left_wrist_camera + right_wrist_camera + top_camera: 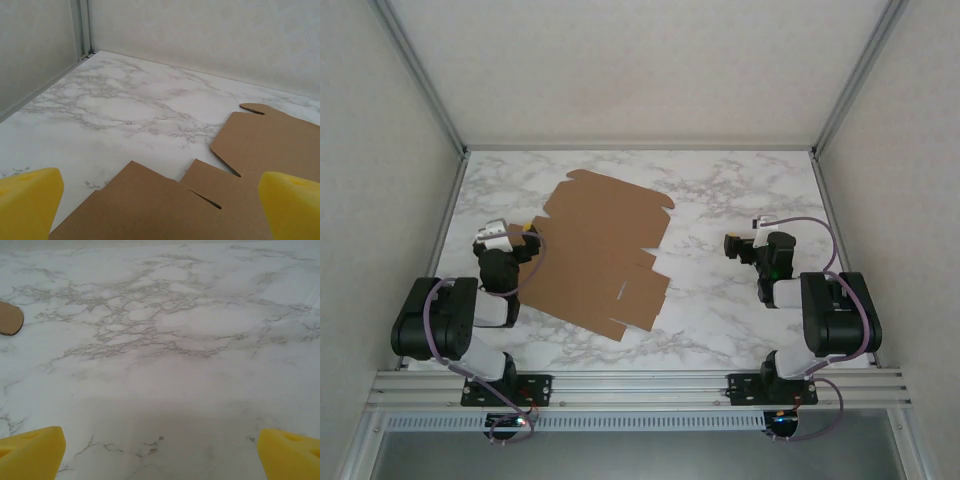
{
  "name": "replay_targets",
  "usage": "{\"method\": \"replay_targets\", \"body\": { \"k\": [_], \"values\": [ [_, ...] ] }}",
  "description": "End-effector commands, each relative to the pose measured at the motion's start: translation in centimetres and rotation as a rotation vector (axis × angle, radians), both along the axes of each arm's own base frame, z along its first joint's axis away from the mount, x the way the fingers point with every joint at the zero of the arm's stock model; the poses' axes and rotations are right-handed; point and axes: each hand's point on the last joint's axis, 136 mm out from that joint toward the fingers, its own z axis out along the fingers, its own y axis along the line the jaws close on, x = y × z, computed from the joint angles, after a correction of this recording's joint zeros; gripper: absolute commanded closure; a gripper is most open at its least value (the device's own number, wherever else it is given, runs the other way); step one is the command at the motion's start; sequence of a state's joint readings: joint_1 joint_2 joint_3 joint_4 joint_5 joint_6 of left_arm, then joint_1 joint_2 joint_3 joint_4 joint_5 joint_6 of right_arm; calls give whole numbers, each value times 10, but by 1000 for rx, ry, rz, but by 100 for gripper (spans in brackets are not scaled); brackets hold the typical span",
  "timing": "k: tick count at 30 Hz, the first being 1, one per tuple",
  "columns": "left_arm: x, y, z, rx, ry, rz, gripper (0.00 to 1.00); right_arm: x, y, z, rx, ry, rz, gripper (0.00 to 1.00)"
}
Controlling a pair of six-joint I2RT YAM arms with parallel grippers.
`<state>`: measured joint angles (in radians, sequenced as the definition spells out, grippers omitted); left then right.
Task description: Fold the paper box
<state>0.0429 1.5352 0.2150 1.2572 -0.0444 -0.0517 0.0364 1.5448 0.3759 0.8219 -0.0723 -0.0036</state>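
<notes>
**Two open claws, one flat sheet**

On the left, the left gripper (pixel 528 240) hangs at the sheet's left edge. Its yellow fingers (pixel 30 200) are spread wide with nothing between them, and in its wrist view the cardboard runs in under the jaws.

The paper box (pixel 602 252) lies flat and unfolded on the marble table (pixel 720 185). It sits left of centre, turned at an angle, with its rounded tabs toward the back wall and its slit flaps toward the arms.

It looks light, thin and fairly stiff. It would likely slide on the smooth top when pushed and bend most readily along its fold lines. An outer flap, pinched at its free edge, seems the best hold, since the middle panel offers no edge to grip. One claw may have to press the sheet down while the other lifts.

On the right, the right gripper (pixel 733 245) sits well apart from the sheet, also released and empty above bare marble. One rounded tab (pixel 10 318) shows at the left edge of its wrist view.
</notes>
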Motion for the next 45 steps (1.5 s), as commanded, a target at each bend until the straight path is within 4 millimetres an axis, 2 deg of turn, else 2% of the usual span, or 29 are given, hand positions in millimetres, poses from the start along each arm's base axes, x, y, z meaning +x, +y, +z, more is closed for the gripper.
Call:
{"method": "replay_targets", "body": {
  "k": [1, 24, 26, 28, 30, 32, 33, 36, 38, 40, 41, 43, 45],
  "values": [
    [3, -1, 11, 8, -41, -5, 0, 6, -2, 10, -1, -28, -16, 1],
    [3, -1, 11, 9, -42, -4, 1, 6, -2, 9, -3, -25, -18, 1],
    [3, -1, 14, 11, -50, 0, 1, 5, -3, 9, -3, -26, -19, 1],
    [-1, 6, 25, 8, -68, 53, 1, 8, 2, 17, -6, -21, 2, 1],
    [-9, 20, 44, -4, -85, 154, 1, 10, 9, 42, -21, -3, 39, 1],
    [-18, 28, 74, -41, -164, 230, 1, 8, 20, 79, -37, -41, 39, 1],
    [-19, 26, 87, -65, -193, 230, 1, 6, 27, 99, -23, -76, 52, 1],
    [-9, 3, 131, -200, -228, 170, 1, -8, 71, 168, -14, -162, 158, 1],
    [0, -19, 158, -282, -189, 101, 1, -26, 100, 213, 1, -214, 233, 1],
    [3, -47, 185, -335, -160, -3, 0, -50, 127, 250, 9, -242, 321, 1],
    [3, -62, 193, -343, -118, -44, 1, -61, 132, 270, 19, -255, 328, 1],
    [0, -77, 209, -323, -42, -73, 1, -74, 127, 291, 38, -215, 280, 1],
    [-4, -70, 211, -350, 49, -7, 1, -80, 110, 299, 179, -102, 141, 1]
  ]
}}
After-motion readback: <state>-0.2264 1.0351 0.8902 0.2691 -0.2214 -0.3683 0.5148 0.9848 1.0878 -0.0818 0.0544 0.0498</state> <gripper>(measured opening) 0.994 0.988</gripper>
